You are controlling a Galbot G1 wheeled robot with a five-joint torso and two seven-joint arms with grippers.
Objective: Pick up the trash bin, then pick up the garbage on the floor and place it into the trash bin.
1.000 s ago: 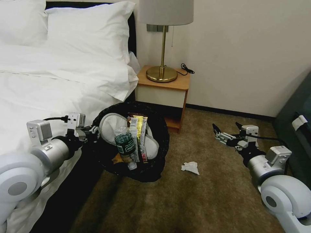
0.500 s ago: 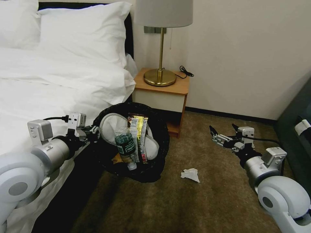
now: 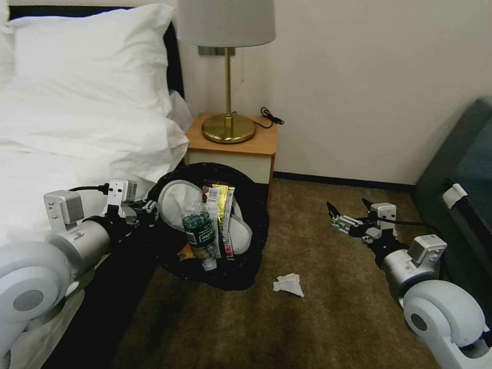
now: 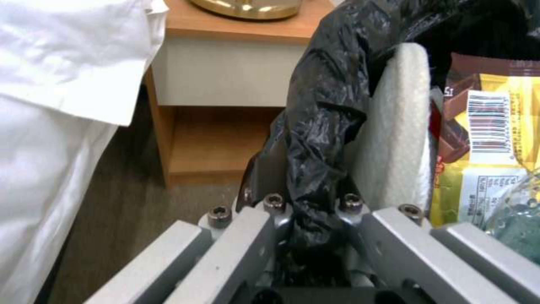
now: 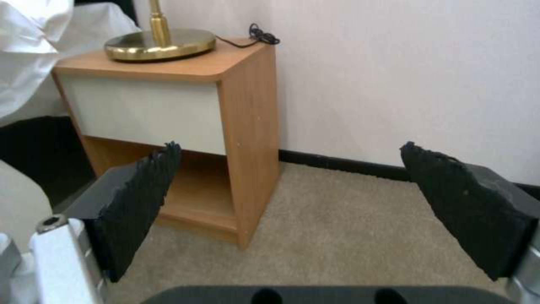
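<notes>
The trash bin [image 3: 258, 218], lined with a crinkly black bag, hangs tilted above the carpet beside the bed. My left gripper [image 3: 147, 207] is shut on its rim, and in the left wrist view the black bag [image 4: 320, 126] is pinched in my left gripper [image 4: 312, 204]. Inside lie white slippers [image 3: 176, 197], a green bottle [image 3: 199, 231] and a yellow wrapper [image 3: 221, 197]. One piece of garbage, a crumpled white tissue [image 3: 288, 284], lies on the carpet right of the bin. My right gripper [image 3: 348, 209] hovers open above the carpet, beyond and to the right of the tissue, its black pads [image 5: 141, 202] wide apart.
A wooden nightstand [image 3: 233, 148] with a brass lamp [image 3: 228, 128] stands against the wall behind the bin. The white bed [image 3: 61, 133] runs along the left. Dark furniture [image 3: 461, 174] borders the right. Brown carpet [image 3: 318, 328] lies open in front.
The camera has turned, so the whole room has slid left in view. My right gripper sits slightly lower and further left. The left gripper still holds the bin in the same pose.
</notes>
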